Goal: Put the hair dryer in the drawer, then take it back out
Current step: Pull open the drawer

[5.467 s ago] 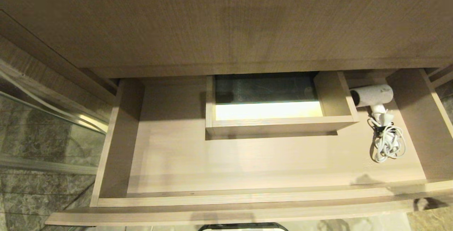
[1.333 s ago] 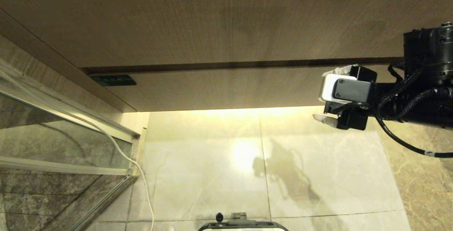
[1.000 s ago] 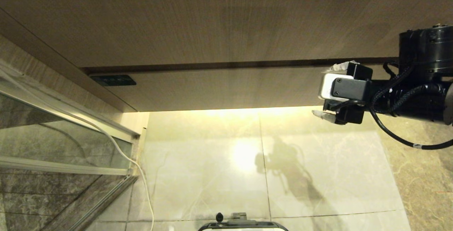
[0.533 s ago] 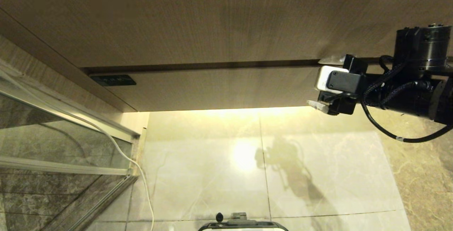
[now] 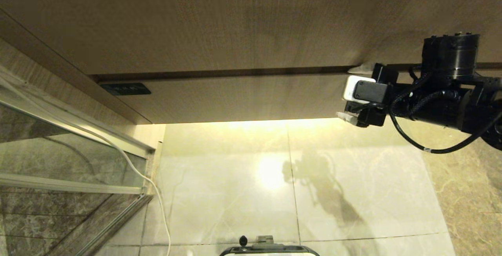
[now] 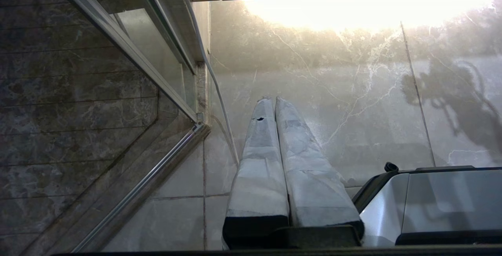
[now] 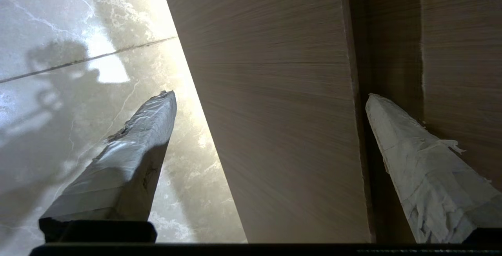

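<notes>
Right gripper [image 5: 350,93] stands spread wide at the right end of the drawer [image 5: 243,97], one finger at the dark seam along the front's top edge, the other below its lower edge, holding nothing. With the drawer fully shut, the hair dryer is out of sight; it cannot be seen whether it lies inside. If it does, reopening and lifting it out remain. Left gripper [image 6: 273,103] hangs parked over the floor, fingers pressed together

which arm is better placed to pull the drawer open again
Right, likely. The right gripper is open with its fingers straddling the shut drawer front, one at the top seam, one under the bottom edge. The left gripper is shut, pointing at the floor.
</notes>
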Controlling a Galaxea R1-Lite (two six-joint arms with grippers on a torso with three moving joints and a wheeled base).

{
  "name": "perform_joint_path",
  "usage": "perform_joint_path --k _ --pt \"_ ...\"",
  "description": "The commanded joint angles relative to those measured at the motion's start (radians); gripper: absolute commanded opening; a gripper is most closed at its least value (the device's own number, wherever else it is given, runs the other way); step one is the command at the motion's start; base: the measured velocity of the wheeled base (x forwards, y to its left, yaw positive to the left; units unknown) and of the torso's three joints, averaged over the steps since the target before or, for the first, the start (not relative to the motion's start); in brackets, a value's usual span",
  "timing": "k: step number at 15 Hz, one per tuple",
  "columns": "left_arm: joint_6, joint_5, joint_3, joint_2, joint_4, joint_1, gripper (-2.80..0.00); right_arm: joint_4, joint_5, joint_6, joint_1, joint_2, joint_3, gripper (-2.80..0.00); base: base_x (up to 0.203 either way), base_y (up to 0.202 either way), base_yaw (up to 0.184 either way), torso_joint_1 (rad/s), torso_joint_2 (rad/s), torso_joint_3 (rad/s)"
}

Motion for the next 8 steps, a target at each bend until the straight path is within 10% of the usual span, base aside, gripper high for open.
perform_joint_path --k 1,8 --pt "0.0 0.0 0.002 0.0 0.0 0.0 -2.8 -0.007 0.001 -0.007 -0.004 0.019 -0.002 0.0 0.0 0.0 0.0 0.0 0.0 0.0" --pt "0.0 0.0 0.002 0.0 0.0 0.0 -2.8 -0.025 -0.005 -0.005 -0.013 0.065 0.004 0.0 0.0 0.0 0.0 0.0 0.0 0.0"
